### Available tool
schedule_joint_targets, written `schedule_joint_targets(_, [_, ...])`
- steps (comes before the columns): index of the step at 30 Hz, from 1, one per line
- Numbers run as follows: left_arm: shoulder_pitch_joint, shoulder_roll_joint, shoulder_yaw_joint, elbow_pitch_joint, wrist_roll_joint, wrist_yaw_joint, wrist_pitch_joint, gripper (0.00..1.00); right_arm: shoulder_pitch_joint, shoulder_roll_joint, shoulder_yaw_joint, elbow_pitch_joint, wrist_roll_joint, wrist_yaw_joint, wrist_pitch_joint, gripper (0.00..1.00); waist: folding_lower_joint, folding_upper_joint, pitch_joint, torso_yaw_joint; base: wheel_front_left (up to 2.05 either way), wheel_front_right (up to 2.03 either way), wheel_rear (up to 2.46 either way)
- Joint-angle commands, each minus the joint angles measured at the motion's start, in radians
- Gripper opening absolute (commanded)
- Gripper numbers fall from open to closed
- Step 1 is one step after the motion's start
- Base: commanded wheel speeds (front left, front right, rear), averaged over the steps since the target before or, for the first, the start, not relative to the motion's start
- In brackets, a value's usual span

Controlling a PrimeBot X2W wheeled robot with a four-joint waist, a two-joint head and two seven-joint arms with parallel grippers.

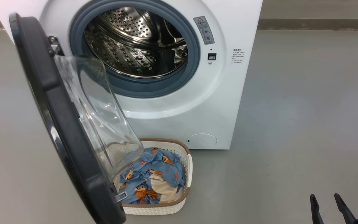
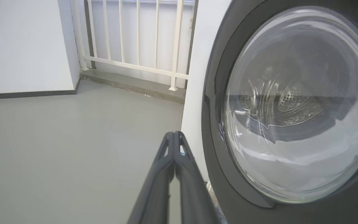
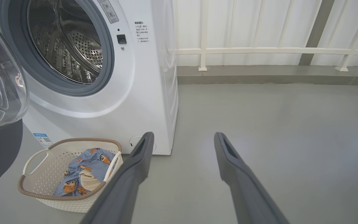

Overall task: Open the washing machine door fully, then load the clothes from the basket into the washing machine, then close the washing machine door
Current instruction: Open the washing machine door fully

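Note:
The white washing machine (image 1: 216, 102) stands ahead with its steel drum (image 1: 135, 40) exposed. Its door (image 1: 61, 124), black-rimmed with a bulging clear glass bowl, hangs open to the left and partly covers the basket (image 1: 163, 208). The cream basket (image 3: 48, 186) sits on the floor in front of the machine and holds the clothes (image 1: 154, 180), blue printed fabric with a cream piece (image 3: 82, 174). My left gripper (image 2: 175, 137) is shut with nothing in it, close beside the door's outer face (image 2: 291, 102). My right gripper (image 3: 182, 138) hangs open over bare floor right of the basket (image 1: 325, 199).
Grey floor (image 1: 306, 124) stretches to the right of the machine. A white railing (image 3: 259, 49) on a low grey kerb runs behind it, and the same railing (image 2: 135, 62) meets a white wall at the left. A small round flap (image 1: 201, 140) sits low on the machine's front.

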Motion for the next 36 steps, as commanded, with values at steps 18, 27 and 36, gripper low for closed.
schedule_joint_targets(18, [-0.188, -0.006, -0.109, -0.688, -0.135, -0.003, 0.018, 0.0, -0.027, -0.016, 0.012, -0.014, 0.014, 0.006, -0.012, 1.0, 0.0, -0.0001, -0.005, 0.052, 0.0, 0.0, 0.0])
schedule_joint_targets(27, [-0.136, 0.019, -0.543, -0.835, -0.233, -0.003, 0.254, 0.0, -0.028, -0.016, 0.017, -0.009, 0.023, 0.006, -0.012, 1.0, 0.0, -0.0001, -0.007, 0.074, 0.0, 0.0, 0.0])
schedule_joint_targets(36, [-0.066, 0.002, -0.659, -0.65, -0.35, 0.028, 0.372, 0.0, -0.025, -0.016, 0.016, -0.004, 0.029, 0.006, -0.012, 1.0, 0.0, -0.0001, -0.006, 0.087, 0.0, 0.0, 0.0])
